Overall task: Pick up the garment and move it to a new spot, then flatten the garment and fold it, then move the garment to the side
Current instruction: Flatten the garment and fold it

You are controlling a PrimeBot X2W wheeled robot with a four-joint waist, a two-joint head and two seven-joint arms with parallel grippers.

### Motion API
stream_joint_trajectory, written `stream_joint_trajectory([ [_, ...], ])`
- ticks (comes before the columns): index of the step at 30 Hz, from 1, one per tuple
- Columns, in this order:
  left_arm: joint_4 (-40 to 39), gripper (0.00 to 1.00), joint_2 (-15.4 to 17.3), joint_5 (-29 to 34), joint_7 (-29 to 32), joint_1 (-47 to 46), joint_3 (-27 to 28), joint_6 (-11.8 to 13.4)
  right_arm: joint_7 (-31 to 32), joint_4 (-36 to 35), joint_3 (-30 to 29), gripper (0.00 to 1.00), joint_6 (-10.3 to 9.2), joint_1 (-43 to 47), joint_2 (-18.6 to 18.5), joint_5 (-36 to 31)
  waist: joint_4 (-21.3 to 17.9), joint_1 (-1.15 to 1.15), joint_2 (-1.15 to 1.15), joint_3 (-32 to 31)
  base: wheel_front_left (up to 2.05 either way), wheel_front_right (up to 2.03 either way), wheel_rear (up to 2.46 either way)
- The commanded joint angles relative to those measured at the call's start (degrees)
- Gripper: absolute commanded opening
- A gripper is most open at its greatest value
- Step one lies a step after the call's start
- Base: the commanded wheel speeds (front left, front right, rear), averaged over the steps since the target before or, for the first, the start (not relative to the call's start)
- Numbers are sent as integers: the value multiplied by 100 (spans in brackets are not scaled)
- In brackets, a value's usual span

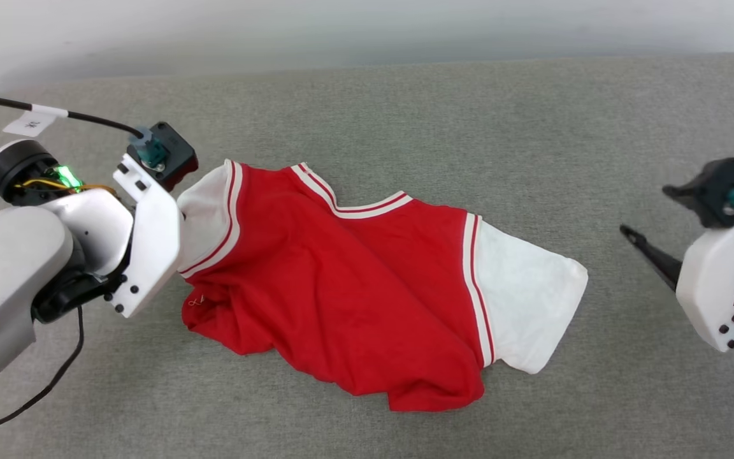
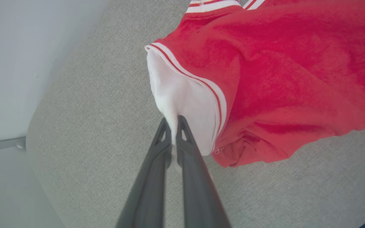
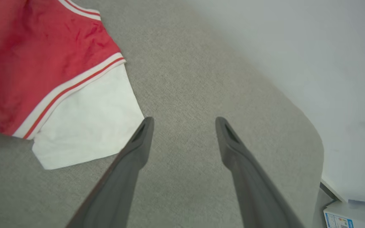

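The garment is lying long from left to right, with the left gripper pinching its left sleeve tight, and the right gripper is hanging spread wide just beside the right sleeve.

Inventory by count: one garment, red, with two white sleeves; two grippers, namely the left gripper and the right gripper; two dark fingers per gripper, four in total; one grey upholstered surface; one black cable carrying one white tag; one green indicator light on the left arm; one printed box beside the surface.
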Motion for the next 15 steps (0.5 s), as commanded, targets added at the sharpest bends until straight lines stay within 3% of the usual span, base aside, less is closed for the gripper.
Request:
stream_joint_trajectory([
  [1,-36,0,-29,38,-34,53,7,21,279,-27,243,100,-6,-215,-146,194,44,0,0,-3,0,0,0],
  [4,-89,0,-61,59,-65,17,10,46,1239,-59,1030,100,-6,-758,-481,799,130,0,0,27,0,0,0],
  [9,-137,0,-104,133,-120,-90,35,48,2367,124,1920,100,-6,-1506,-615,1518,258,0,0,194,0,0,0],
  [15,-148,0,-188,202,-198,-237,90,44,2732,729,2460,100,-6,-2040,-332,1865,424,0,0,525,0,0,0],
])
